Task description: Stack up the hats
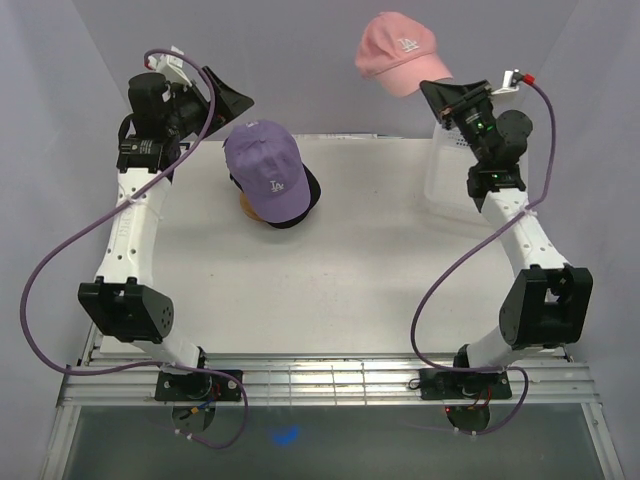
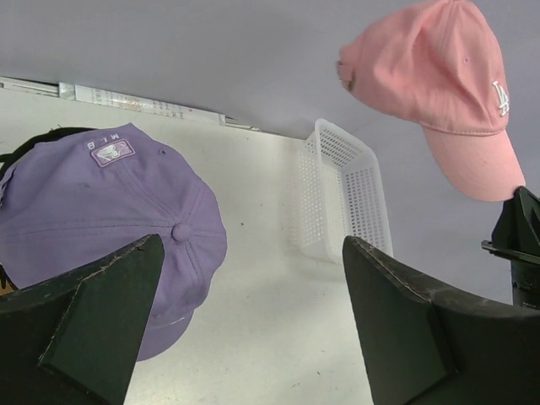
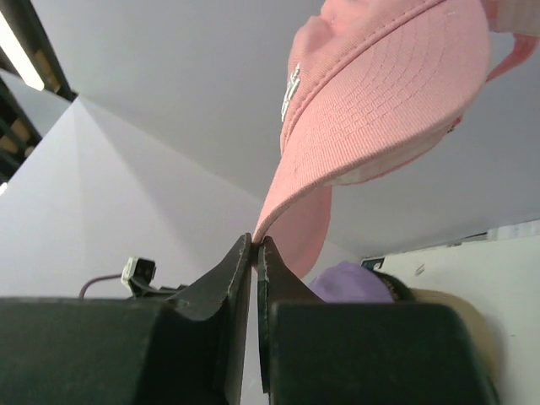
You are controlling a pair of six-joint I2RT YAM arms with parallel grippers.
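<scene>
Walls (image 1: 300,60) of grey ring our white tabletop (image 1: 330,285) bearing a lavender fabric cap (image 1: 265,168). Our right gripper (image 3: 255,244) pinches the brim of a pink fabric cap (image 3: 380,110); our left gripper (image 2: 253,245) gapes, empty.

I get the top camera looking down from behind the arms (image 1: 130,228). Both wrist cameras sit close behind their fingers (image 2: 93,325), sharing the pink hat (image 2: 439,89).

The lavender cap (image 1: 265,172) is covering most of the tan cap and the black cap (image 1: 312,188) under it, leaving only their edges showing. My right arm (image 1: 497,150) is hiding part of the basket (image 1: 440,190). The right wrist view's top edge is cutting off the pink cap (image 3: 380,110).
</scene>
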